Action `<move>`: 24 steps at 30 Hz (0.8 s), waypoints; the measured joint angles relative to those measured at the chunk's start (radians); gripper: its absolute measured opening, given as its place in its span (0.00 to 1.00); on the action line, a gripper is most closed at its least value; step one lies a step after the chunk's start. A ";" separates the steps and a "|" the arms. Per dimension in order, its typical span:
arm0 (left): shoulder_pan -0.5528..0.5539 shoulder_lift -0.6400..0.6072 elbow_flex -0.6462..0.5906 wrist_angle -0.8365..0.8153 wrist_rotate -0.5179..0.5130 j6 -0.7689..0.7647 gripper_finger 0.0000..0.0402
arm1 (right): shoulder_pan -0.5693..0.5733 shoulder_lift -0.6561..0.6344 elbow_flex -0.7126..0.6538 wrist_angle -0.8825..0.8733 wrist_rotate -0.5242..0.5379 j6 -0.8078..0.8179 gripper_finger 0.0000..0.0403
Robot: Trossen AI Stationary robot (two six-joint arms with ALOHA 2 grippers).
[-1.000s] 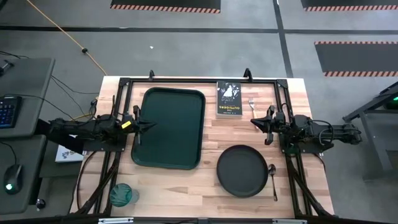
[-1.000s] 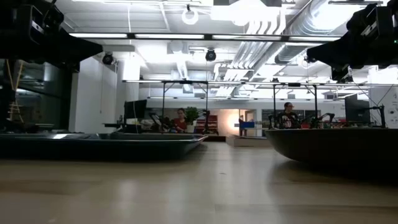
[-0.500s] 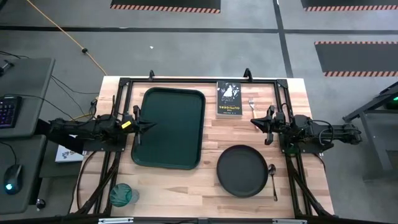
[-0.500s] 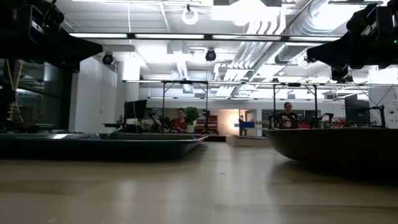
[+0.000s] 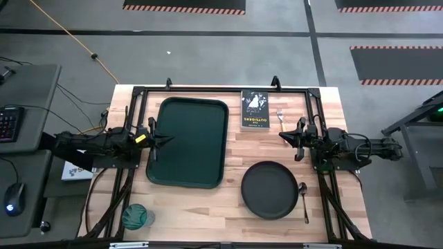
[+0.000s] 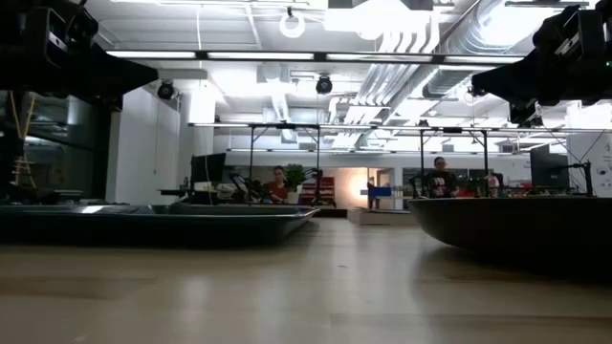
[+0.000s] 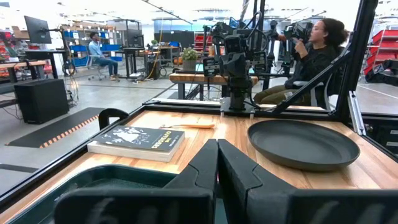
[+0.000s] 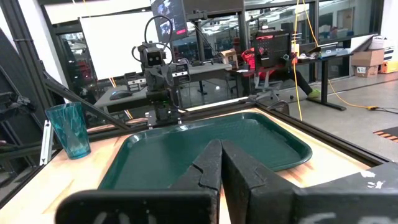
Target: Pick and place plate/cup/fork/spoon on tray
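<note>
Left hand [image 5: 168, 138] closed, empty, at tray's [image 5: 188, 142] near edge; cup [image 5: 137, 216] well off beside its arm. Right hand [image 5: 282, 136] closed, empty; fork [image 5: 280, 115] near one side, plate [image 5: 269, 189] and spoon [image 5: 304, 199] opposite.

Overhead view: even, diffuse light across the table [image 5: 208, 207]; shadows faint and short; no glare; detail sharp to the edges.

Low view: strongly backlit. Ceiling lights [image 6: 292, 24] burn out to white, and the arms at the upper corners read as black silhouettes. The tabletop foreground is blurred and carries a soft sheen.

Wrist views: bright indoor light. The fingers [image 7: 239, 180] closest to each lens are soft, and a whiteboard [image 8: 121, 40] behind is washed out.
</note>
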 joint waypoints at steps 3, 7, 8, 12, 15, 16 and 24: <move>0.000 0.000 0.000 0.000 0.000 0.000 0.01 | 0.000 0.000 0.000 0.000 0.000 0.000 0.00; 0.000 0.000 0.000 0.000 0.000 0.000 0.01 | 0.000 0.000 0.000 0.000 0.000 0.000 0.00; 0.000 0.000 0.000 0.000 0.000 0.000 0.01 | 0.000 0.000 0.000 0.000 0.000 0.000 0.00; 0.000 0.000 0.000 0.000 0.000 0.000 0.01 | 0.000 0.000 0.000 -0.007 0.000 0.000 0.00; 0.000 0.000 0.000 0.000 0.000 0.000 0.01 | 0.000 0.000 0.000 -0.011 0.000 0.000 0.00; 0.000 0.000 0.000 0.000 0.000 0.000 0.01 | 0.000 0.000 0.000 -0.011 0.000 0.000 0.00; 0.000 0.000 0.000 0.000 0.000 0.000 0.01 | 0.000 0.000 0.000 -0.023 0.000 0.000 0.00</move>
